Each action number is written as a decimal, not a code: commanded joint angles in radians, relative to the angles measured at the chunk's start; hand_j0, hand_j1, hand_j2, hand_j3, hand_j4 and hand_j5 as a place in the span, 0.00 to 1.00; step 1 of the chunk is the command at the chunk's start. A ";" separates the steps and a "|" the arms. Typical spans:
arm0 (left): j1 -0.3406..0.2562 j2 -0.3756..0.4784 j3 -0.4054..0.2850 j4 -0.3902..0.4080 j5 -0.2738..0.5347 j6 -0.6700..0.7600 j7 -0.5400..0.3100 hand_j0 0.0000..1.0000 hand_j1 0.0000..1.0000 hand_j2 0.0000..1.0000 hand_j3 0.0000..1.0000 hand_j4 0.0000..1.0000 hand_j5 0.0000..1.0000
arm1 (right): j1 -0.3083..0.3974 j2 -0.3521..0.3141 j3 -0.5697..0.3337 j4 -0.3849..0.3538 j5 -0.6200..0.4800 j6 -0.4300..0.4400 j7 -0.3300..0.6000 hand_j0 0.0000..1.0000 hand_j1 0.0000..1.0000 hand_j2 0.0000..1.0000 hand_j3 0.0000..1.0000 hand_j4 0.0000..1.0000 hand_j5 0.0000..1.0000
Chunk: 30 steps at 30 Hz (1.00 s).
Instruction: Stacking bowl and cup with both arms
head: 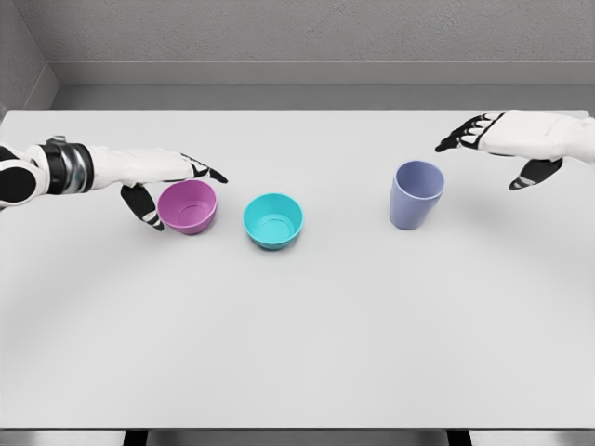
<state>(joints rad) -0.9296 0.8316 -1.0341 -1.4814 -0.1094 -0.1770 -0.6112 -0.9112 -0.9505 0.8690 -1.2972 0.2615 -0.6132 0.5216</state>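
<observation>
Head view – downward (near) onto table [297,353]

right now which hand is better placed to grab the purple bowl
Left. The left hand is already at the purple bowl, thumb on its left side and fingers over its rim. The right hand is across the table, beyond the blue cup.
</observation>
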 commanded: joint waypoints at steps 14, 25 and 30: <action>0.003 -0.043 -0.015 0.061 -0.039 0.001 0.000 0.99 0.99 0.99 0.99 0.99 0.99 | 0.017 0.059 0.001 0.027 -0.057 0.002 -0.003 1.00 1.00 1.00 1.00 1.00 1.00; 0.005 -0.059 -0.020 0.079 -0.046 0.001 0.000 0.99 0.99 0.99 0.99 0.99 0.99 | 0.023 0.099 -0.001 0.023 -0.099 0.002 -0.008 1.00 1.00 1.00 1.00 1.00 1.00; 0.008 -0.065 -0.021 0.079 -0.047 0.001 0.000 0.99 0.99 0.99 0.99 0.99 0.99 | 0.032 0.111 0.001 0.026 -0.099 0.002 -0.008 1.00 1.00 1.00 1.00 1.00 1.00</action>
<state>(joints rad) -0.9219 0.7700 -1.0553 -1.4026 -0.1583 -0.1760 -0.6112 -0.8790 -0.8430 0.8704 -1.2727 0.1700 -0.6133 0.5147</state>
